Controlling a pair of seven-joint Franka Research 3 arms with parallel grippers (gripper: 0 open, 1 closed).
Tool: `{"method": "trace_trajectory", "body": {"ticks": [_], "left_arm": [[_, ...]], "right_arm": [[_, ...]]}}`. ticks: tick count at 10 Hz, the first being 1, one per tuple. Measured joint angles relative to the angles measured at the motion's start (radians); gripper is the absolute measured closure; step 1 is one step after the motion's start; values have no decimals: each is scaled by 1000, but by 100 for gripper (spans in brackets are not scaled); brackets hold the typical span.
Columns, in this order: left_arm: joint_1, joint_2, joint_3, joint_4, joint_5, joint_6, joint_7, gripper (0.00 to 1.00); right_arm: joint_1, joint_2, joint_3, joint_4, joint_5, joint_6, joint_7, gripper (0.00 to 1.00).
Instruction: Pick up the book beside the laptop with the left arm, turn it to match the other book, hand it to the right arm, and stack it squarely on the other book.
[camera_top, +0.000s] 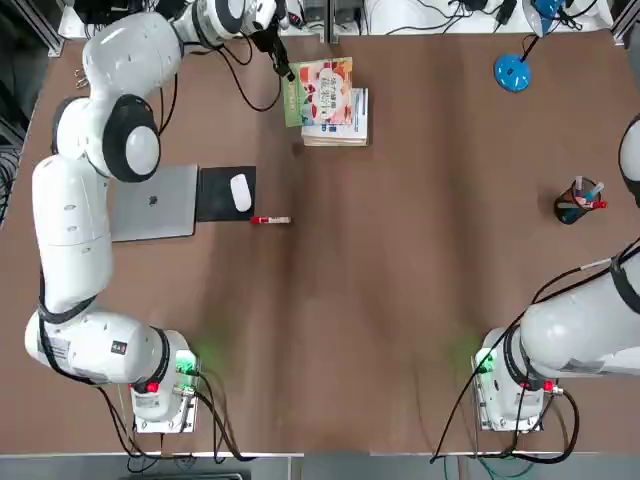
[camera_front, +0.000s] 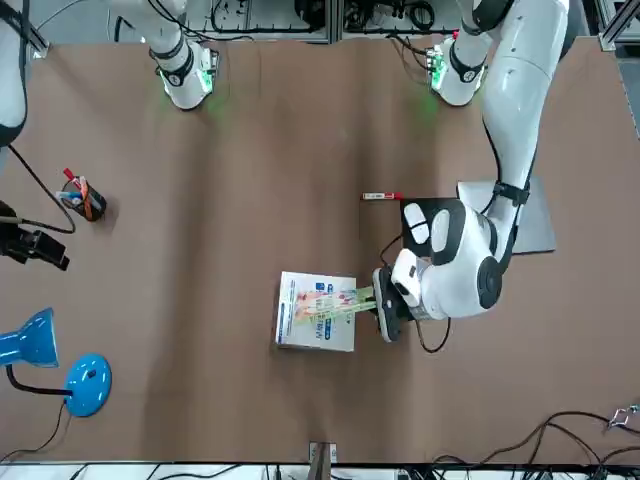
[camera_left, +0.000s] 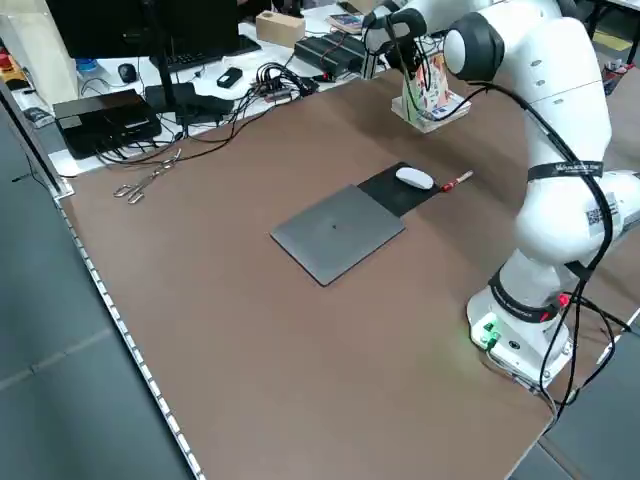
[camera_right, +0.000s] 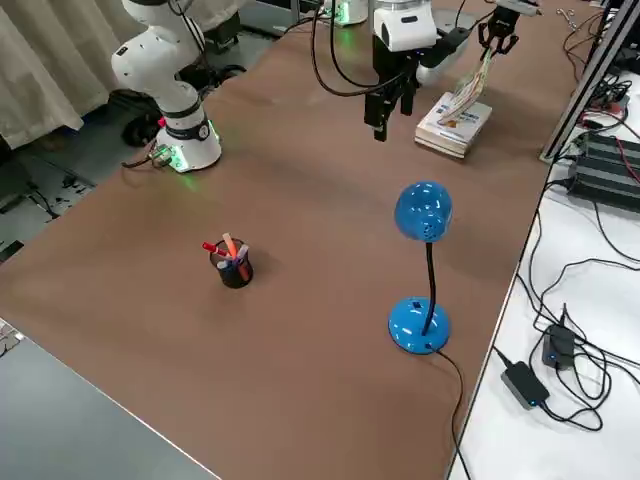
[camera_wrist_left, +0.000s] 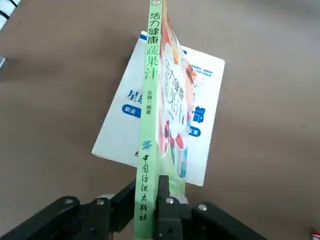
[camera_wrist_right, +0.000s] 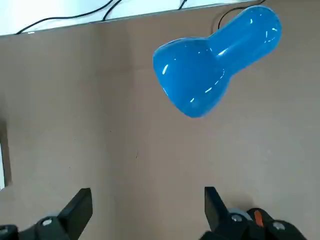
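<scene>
The book (camera_top: 322, 90) with the green border hangs tilted over the other book (camera_top: 350, 128), a white one with blue lettering, at the far side of the table. My left gripper (camera_top: 285, 68) is shut on the green book's edge; the left wrist view shows its fingers (camera_wrist_left: 167, 210) pinching the spine (camera_wrist_left: 149, 125) above the white cover (camera_wrist_left: 120, 135). The laptop (camera_top: 155, 203) lies closed nearer the left arm's base. My right gripper (camera_right: 390, 115) hovers open and holds nothing, off to the table's right near the lamp head (camera_wrist_right: 210, 75).
A black mouse pad (camera_top: 216, 205) with a white mouse (camera_top: 240, 192) lies beside the laptop, a red marker (camera_top: 270, 220) just past it. A pen cup (camera_top: 578, 203) stands at the right; a blue desk lamp's base (camera_top: 512, 72) sits at the far right.
</scene>
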Motion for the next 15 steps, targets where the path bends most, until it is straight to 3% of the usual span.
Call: {"method": "trace_trajectory", "body": {"ticks": [5, 15], "left_arm": [[-24, 73, -2, 5, 0, 74, 37, 81], [-68, 109, 2, 9, 0, 251, 62, 81]], "right_arm": [[0, 5, 0, 0, 0, 10, 0, 1], [28, 14, 9, 0, 1, 38, 1, 1]]}}
